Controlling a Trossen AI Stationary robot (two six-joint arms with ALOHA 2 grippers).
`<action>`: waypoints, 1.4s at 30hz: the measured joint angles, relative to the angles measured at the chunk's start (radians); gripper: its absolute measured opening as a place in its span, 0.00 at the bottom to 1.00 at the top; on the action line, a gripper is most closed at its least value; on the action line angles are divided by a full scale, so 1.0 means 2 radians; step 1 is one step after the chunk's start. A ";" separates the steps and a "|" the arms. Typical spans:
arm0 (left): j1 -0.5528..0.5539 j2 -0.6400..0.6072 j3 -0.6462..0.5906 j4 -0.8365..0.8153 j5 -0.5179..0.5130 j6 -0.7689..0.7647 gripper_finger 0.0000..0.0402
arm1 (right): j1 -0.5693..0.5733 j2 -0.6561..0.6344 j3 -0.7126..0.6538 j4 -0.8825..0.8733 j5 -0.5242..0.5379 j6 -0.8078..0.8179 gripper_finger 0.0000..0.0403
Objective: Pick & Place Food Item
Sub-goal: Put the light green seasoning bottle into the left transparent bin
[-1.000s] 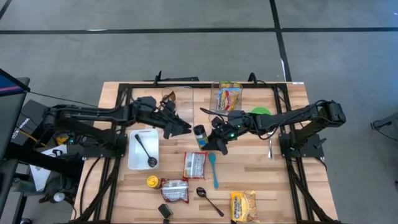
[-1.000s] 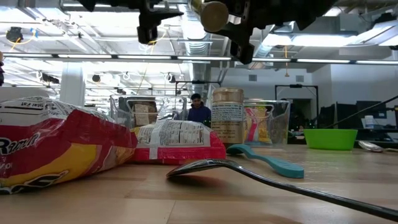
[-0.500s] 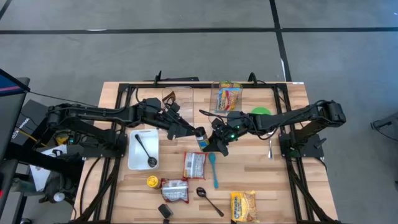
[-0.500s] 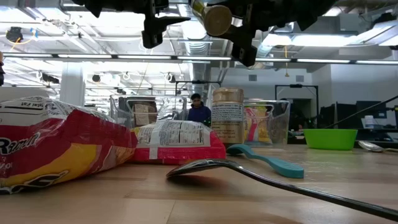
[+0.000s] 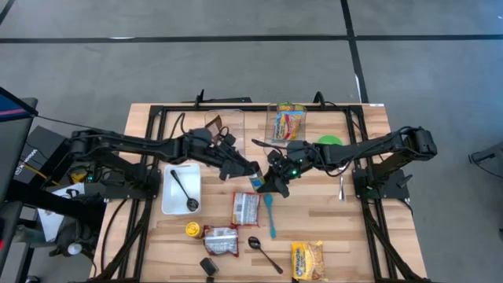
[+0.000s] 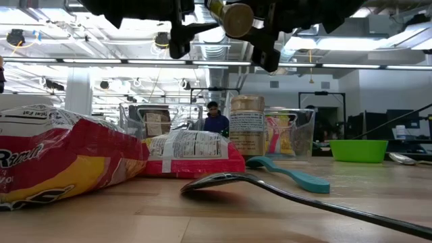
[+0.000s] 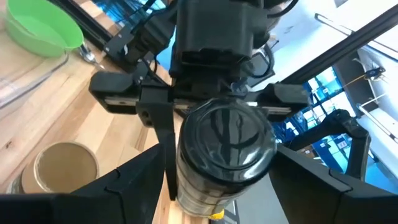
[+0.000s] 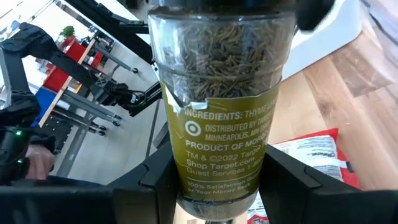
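The wooden table [image 5: 330,228] carries snack packets, spoons and a white tray [image 5: 179,206], untouched for now. Above its middle the right gripper [image 5: 271,179] pinches a thyme jar [image 8: 217,106] by its lower body, holding it off the surface. The left gripper [image 5: 250,169], fingers [image 7: 134,180] spread either side of the jar's black cap [image 7: 227,146], looks poised for a handover; the pick seems done, placing remains

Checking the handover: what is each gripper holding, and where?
Right gripper holds the thyme jar by its lower body; left gripper, open, straddles its black lid without gripping.
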 joint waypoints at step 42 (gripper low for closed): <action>-0.019 0.050 0.000 0.066 -0.038 -0.010 0.67 | -0.003 0.000 0.000 -0.030 -0.005 0.049 0.42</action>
